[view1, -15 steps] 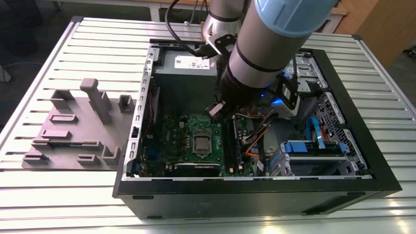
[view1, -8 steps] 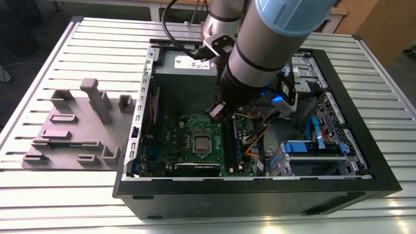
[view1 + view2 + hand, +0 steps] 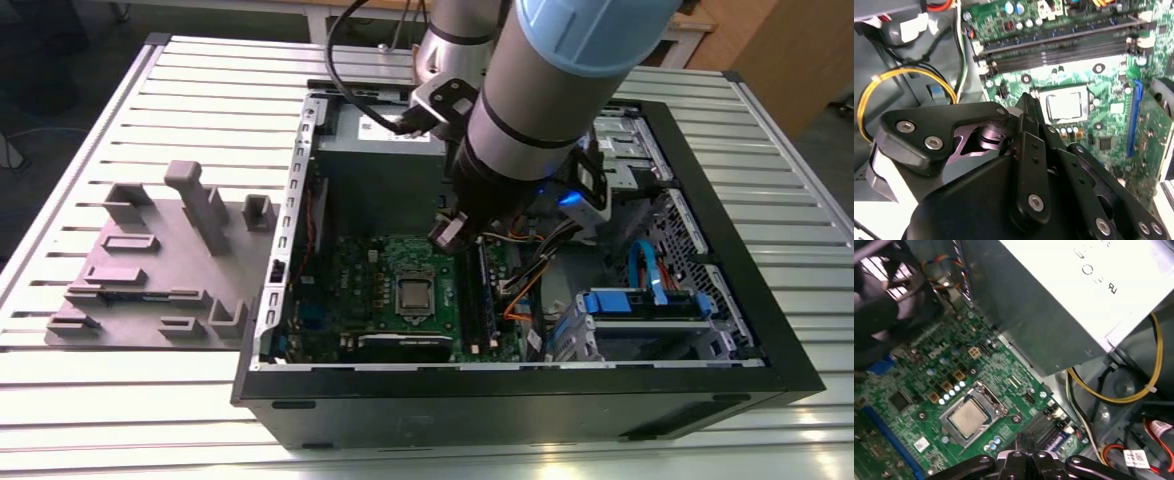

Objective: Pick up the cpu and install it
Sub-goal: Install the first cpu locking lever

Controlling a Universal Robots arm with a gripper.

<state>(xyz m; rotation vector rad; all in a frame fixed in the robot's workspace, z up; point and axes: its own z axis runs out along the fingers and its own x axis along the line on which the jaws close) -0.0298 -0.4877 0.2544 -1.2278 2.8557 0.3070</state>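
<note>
Inside the open computer case [image 3: 534, 395], seen in the lower centre of the exterior view, the cpu [image 3: 415, 292] lies flat in its socket on the green motherboard [image 3: 350, 262], silvery top up and square to the metal frame around it. Both wrist views show the chip [image 3: 1066, 106] [image 3: 968, 419] seated with nothing on top of it. I cannot tell whether the socket frame is latched over it.

My gripper [image 3: 451, 232] hangs just above the board at the middle of the exterior view, a little toward the frame's upper right of the chip and not touching it. In both wrist views my fingertips [image 3: 1026, 102] [image 3: 1026, 442] look pressed together and empty, pinching nothing.

By my reading the placing part of the job is done, and the work now is about not spoiling it. Doing it well means keeping my wrist vertical and every motion slow and straight, so that my fingers never drag sideways across the chip or the socket frame. The room is tight: the long memory slots [image 3: 1054, 47] run close beside the socket, the big grey power box [image 3: 1054, 300] stands near, and a yellow cable [image 3: 904, 75] loops beside my linkage, where a careless swing could snag it. The grey holder tray [image 3: 147, 270] sits well apart on the slatted table [image 3: 160, 400], at the exterior view's left.
</note>
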